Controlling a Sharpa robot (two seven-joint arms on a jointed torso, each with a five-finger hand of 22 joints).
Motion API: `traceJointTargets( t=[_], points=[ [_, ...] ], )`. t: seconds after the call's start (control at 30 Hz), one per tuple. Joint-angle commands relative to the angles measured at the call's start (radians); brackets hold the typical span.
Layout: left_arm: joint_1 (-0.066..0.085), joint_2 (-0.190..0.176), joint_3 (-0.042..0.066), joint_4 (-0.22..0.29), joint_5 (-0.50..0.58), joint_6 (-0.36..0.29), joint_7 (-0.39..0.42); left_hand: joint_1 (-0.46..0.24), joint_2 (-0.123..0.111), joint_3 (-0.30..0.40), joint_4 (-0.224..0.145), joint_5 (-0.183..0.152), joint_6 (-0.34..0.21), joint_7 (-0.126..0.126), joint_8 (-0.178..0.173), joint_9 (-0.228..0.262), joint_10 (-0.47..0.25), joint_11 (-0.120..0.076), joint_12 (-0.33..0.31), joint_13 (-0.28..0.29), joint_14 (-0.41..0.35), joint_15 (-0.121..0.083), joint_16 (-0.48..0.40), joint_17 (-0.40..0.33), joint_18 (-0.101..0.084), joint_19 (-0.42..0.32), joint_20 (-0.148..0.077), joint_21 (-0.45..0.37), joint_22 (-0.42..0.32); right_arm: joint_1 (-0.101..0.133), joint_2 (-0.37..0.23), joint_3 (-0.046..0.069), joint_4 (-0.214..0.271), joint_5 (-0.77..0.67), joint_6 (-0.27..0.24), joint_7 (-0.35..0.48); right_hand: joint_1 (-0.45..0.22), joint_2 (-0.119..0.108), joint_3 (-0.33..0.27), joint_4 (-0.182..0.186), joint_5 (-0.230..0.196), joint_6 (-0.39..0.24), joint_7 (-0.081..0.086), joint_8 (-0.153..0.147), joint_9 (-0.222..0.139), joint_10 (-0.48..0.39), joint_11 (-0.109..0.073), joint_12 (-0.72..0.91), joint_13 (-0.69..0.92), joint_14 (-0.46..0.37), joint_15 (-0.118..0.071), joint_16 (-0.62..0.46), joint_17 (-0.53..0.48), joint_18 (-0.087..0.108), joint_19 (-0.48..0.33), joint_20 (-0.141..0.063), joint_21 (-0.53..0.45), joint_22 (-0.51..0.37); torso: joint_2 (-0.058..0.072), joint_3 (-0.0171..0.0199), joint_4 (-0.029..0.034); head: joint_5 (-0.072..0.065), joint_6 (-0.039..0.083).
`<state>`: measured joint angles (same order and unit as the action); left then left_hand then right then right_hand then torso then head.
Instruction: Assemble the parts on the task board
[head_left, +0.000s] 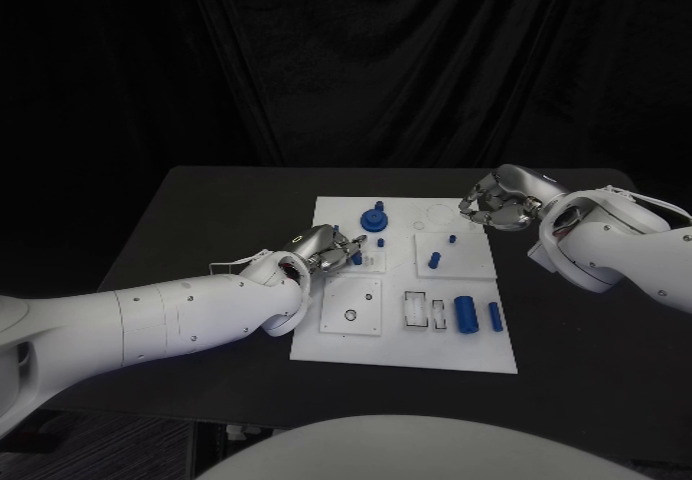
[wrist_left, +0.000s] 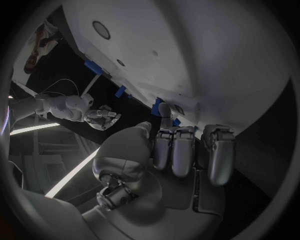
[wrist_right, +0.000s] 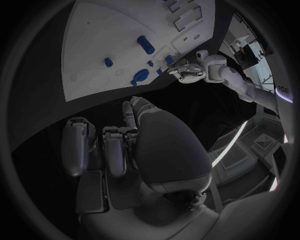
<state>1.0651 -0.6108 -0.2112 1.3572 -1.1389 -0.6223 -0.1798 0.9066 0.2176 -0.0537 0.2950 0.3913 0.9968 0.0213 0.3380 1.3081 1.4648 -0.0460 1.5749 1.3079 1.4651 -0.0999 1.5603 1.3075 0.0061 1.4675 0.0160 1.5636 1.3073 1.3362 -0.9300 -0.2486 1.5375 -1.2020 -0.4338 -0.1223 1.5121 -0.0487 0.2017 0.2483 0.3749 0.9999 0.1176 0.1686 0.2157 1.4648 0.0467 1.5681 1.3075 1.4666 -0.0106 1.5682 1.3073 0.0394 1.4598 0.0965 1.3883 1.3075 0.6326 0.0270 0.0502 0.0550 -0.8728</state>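
Left hand nearest the small blue part

On the task board, the left hand hovers over a small blue part at the left edge (right hand curled, apparently holding nothing, well apart).

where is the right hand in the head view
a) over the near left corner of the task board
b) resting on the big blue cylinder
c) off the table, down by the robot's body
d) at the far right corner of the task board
d: the right hand sits at the far right corner of the task board, well away from the big blue cylinder nearer the robot.
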Motion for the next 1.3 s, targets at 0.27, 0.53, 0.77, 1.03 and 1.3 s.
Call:
traceJointTargets(
  t=[0.27, 0.53, 0.77, 1.03, 1.3],
  points=[
    [-0.002, 0.004, 0.0, -0.002, 0.028, 0.022, 0.023, 0.063, -0.033, 0.007, -0.004, 0.042, 0.001, -0.01, 0.014, 0.024, 0.106, -0.009, -0.004, 0.263, 0.098, -0.004, 0.0, 0.231, 0.003, 0.077, -0.004, -0.005, 0.252, -0.003, -0.001, 0.001, 0.002, -0.002, 0.005, -0.016, 0.003, 0.006, 0.006, -0.002, 0.007, 0.006, 0.0, 0.005, 0.001, 0.106, -0.001, 0.003, 0.263, 0.104, -0.004, 0.003, 0.263, 0.013, -0.011, 0.0, -0.009, 0.194, 0.0, 0.0001, 0.0002, 0.003, 0.0],
    [-0.002, 0.006, 0.0, -0.003, 0.028, 0.042, 0.012, 0.124, -0.083, 0.02, -0.007, 0.056, -0.004, -0.009, 0.0, 0.021, 0.106, -0.008, -0.004, 0.263, 0.098, -0.004, 0.0, 0.23, 0.003, 0.077, -0.004, -0.005, 0.252, -0.003, -0.002, 0.001, 0.004, -0.002, 0.007, -0.017, 0.003, 0.006, 0.006, -0.002, 0.007, 0.006, 0.0, 0.005, 0.001, 0.106, -0.001, 0.003, 0.263, 0.104, -0.004, 0.003, 0.263, 0.014, -0.012, 0.0, -0.01, 0.194, 0.0, -0.0001, -0.0003, 0.004, 0.0],
    [-0.002, 0.008, 0.0, -0.003, 0.029, 0.052, 0.005, 0.188, -0.125, 0.036, -0.015, 0.061, 0.005, -0.012, -0.004, 0.021, 0.106, -0.01, -0.004, 0.263, 0.099, -0.006, 0.001, 0.233, 0.002, 0.079, -0.006, -0.004, 0.253, -0.003, -0.001, 0.001, 0.005, -0.002, 0.008, -0.017, 0.003, 0.007, 0.007, -0.002, 0.007, 0.006, 0.0, 0.005, 0.001, 0.106, -0.001, 0.003, 0.263, 0.104, -0.004, 0.003, 0.263, 0.014, -0.013, 0.0, -0.012, 0.193, 0.0, 0.0, -0.0001, 0.006, 0.0],
    [-0.002, 0.008, 0.0, -0.003, 0.029, 0.054, 0.003, 0.223, -0.143, 0.051, -0.017, 0.077, 0.008, -0.014, -0.009, 0.021, 0.106, -0.012, -0.004, 0.263, 0.1, -0.007, 0.002, 0.237, 0.001, 0.082, -0.007, -0.003, 0.254, -0.003, -0.001, 0.001, 0.004, -0.002, 0.009, -0.017, 0.003, 0.007, 0.007, -0.002, 0.007, 0.006, 0.0, 0.005, 0.001, 0.106, -0.001, 0.003, 0.263, 0.104, -0.004, 0.003, 0.263, 0.014, -0.013, 0.0, -0.012, 0.193, 0.0, 0.0001, 0.0006, 0.006, 0.0],
    [-0.003, 0.006, 0.0, 0.0, 0.029, 0.034, 0.01, 0.283, -0.177, 0.116, -0.012, 0.196, 0.013, -0.018, -0.02, 0.022, 0.106, -0.017, -0.004, 0.263, 0.103, -0.012, 0.006, 0.249, -0.003, 0.095, -0.012, 0.003, 0.26, -0.003, -0.001, 0.001, 0.003, -0.002, 0.01, -0.017, 0.003, 0.007, 0.007, -0.003, 0.007, 0.006, 0.0, 0.006, 0.001, 0.106, -0.001, 0.003, 0.263, 0.104, -0.004, 0.003, 0.263, 0.014, -0.014, 0.0, -0.013, 0.193, 0.0, 0.0, 0.0, 0.007, 0.0]
  ],
)
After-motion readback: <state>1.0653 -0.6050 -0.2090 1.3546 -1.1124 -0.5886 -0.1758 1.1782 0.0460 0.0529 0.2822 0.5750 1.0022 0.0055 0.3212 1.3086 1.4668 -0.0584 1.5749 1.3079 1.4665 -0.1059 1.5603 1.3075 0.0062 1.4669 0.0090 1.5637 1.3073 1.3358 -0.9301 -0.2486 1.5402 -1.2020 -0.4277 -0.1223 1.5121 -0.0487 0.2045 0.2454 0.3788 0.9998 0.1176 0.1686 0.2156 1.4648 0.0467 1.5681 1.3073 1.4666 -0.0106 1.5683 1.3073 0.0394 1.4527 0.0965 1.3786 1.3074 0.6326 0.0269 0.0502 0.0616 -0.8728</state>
